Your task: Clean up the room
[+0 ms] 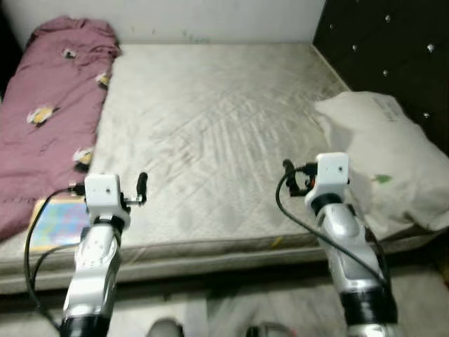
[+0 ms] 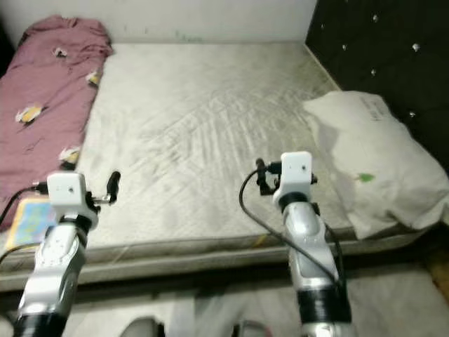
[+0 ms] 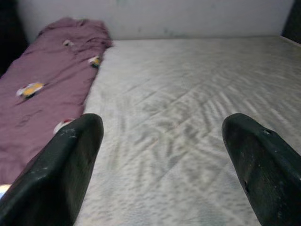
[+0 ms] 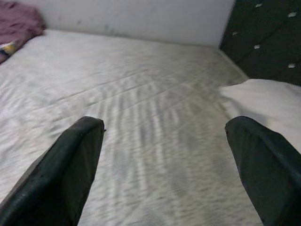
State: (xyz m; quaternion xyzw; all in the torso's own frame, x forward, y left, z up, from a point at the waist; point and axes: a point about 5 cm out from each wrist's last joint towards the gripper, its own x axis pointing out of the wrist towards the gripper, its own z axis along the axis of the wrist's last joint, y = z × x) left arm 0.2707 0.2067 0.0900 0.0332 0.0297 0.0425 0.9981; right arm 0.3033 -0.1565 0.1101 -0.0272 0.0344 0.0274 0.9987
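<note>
Facing the bed [image 1: 210,126], the robot holds both arms raised over the near edge of the mattress. The left claw [image 1: 142,188] sits at lower left of the frame and the right claw [image 1: 288,175] at lower right. Each wrist view shows its two black fingers [image 3: 70,165] spread wide with nothing between them, so both claws are open and empty.

Items that likely need tidying:
- A pink blanket [image 1: 49,119] lies bunched along the left side of the bed, running from the upper left corner toward the near edge.
- A white pillow [image 1: 382,158] rests at the right side, against the dark headboard [image 1: 393,49], with one corner hanging past the mattress edge.
- A colourful book [image 1: 59,225] lies flat at lower left, just beside the blanket.

Handling judgement: the blanket looks soft, light and limp; it will sag and drag when lifted. Pinch a thick fold near its edge. The pillow is probably light and compressible; grip a corner.
</note>
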